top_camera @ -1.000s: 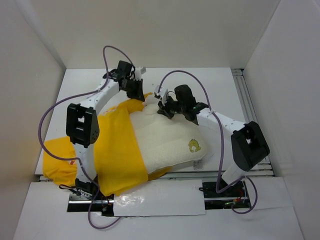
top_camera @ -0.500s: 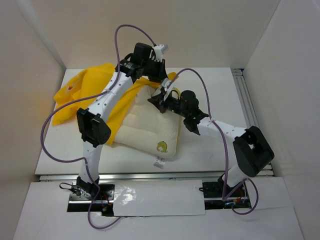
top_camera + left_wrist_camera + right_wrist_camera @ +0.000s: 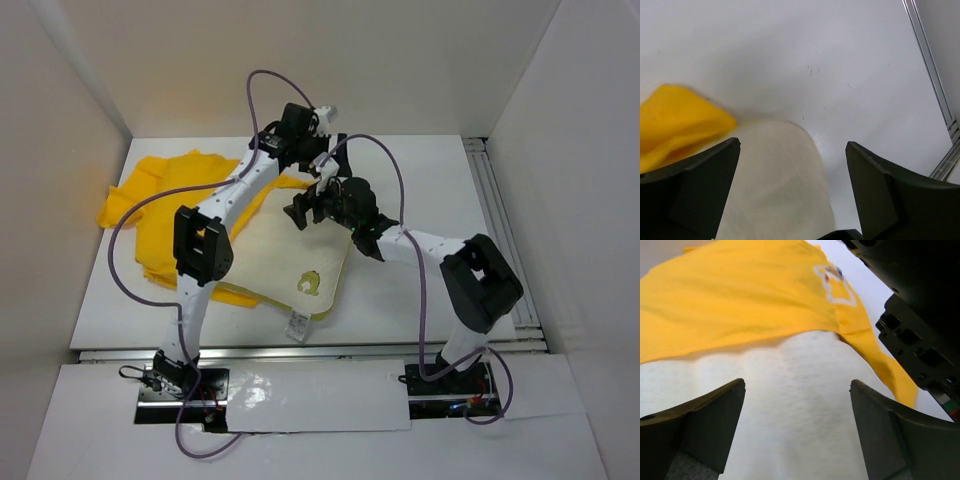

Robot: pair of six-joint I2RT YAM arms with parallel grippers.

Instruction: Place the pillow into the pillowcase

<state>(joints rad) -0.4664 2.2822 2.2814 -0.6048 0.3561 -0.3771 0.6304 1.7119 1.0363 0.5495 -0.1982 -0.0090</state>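
Your right gripper (image 3: 797, 385) is spread wide with nothing between the fingers. It hangs just over the pillow (image 3: 790, 405), and I cannot tell whether it touches. Your left gripper (image 3: 792, 145), farther out, is spread wide too and holds nothing. It hovers above the pillow's rounded far corner, with bare white table (image 3: 815, 50) beyond it.

On labels, a small white tag (image 3: 297, 326) sticks out of the pillow edge nearest the arm bases, well back from your right fingers, and its print is too small to read. Just beyond the tag there's a yellow emblem (image 3: 307, 285) on the cover. Past your right fingers, the pillowcase (image 3: 740, 300) shows a white-outlined yellow patch (image 3: 835, 285), but I can't read any lettering there.

The pillow is a cream rectangle, soft and plump, with shallow stitched channels. It lies flat under your right gripper and almost all of it is outside the sack. The pillowcase is thin, bright yellow cloth. It's rumpled where it meets the pillow's far edge and sprawls in loose folds off to the left of your left gripper.
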